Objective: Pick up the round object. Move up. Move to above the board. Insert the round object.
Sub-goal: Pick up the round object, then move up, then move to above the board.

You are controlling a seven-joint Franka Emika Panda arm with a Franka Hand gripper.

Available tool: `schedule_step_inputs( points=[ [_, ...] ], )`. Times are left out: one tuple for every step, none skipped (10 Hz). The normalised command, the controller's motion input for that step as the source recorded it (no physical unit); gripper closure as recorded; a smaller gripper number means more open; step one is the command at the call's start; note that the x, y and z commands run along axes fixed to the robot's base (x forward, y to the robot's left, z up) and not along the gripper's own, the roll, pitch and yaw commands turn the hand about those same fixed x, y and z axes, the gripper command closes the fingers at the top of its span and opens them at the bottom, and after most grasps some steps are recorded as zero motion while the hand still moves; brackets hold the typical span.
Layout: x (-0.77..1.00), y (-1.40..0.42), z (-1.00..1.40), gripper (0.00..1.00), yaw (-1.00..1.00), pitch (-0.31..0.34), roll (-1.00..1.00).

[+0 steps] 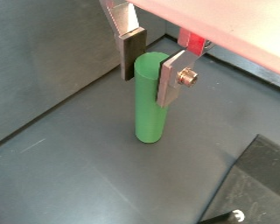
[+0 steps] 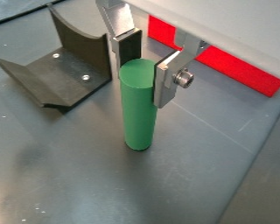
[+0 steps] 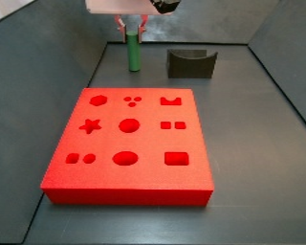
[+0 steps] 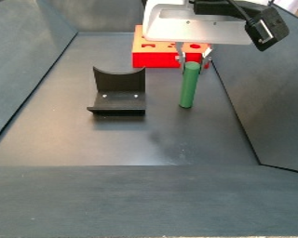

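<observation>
At the far end of the dark floor, beyond the board (image 3: pixel 130 144), the round object (image 1: pixel 150 98) stands upright on its base, a slim green cylinder. The pincer (image 1: pixel 150 67) has its two silver fingers (image 2: pixel 170 77) on either side of the peg's top, one dark pad against one flank and the other plate against the opposite flank; in both wrist views they look to be touching it, so I'd say it is clasping the peg, though the contact on the far pad is hard to make out for certain. The peg's foot rests on the floor in a side view (image 4: pixel 188 85). The board lies flat, red, with its grid of cut-outs facing up, well apart from the peg. A dark block with a curved notch (image 4: pixel 116 91) sits on the floor just beside the peg, not touching it, and shows again near the peg in a side view (image 3: pixel 190 63).
</observation>
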Motion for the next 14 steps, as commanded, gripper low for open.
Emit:
schedule_step_inputs(
  points=[
    [0.0,0.0,0.0,1.0,0.0,0.0,0.0],
    [0.0,0.0,0.0,1.0,0.0,0.0,0.0],
    [0.0,0.0,0.0,1.0,0.0,0.0,0.0],
    [0.0,0.0,0.83,1.0,0.0,0.0,0.0],
    [0.02,-0.04,0.85,1.0,-0.01,-0.012,-0.01],
    [0.0,-0.04,0.75,1.0,-0.01,0.006,-0.01],
    [-0.01,-0.02,0.61,1.0,0.0,0.012,-0.02],
    [-0.01,-0.01,0.39,1.0,0.01,0.018,-0.03],
    [-0.01,-0.01,0.22,1.0,0.01,0.027,-0.04],
    [0.1,-0.11,1.0,1.0,0.37,0.166,0.15],
    [0.1,-0.11,1.0,1.0,0.34,0.183,0.15],
    [0.09,-0.1,1.0,1.0,0.26,0.173,0.14],
    [0.08,-0.08,1.0,1.0,0.18,0.144,0.13],
    [0.07,-0.07,1.0,1.0,0.1,0.113,0.12]
  ],
)
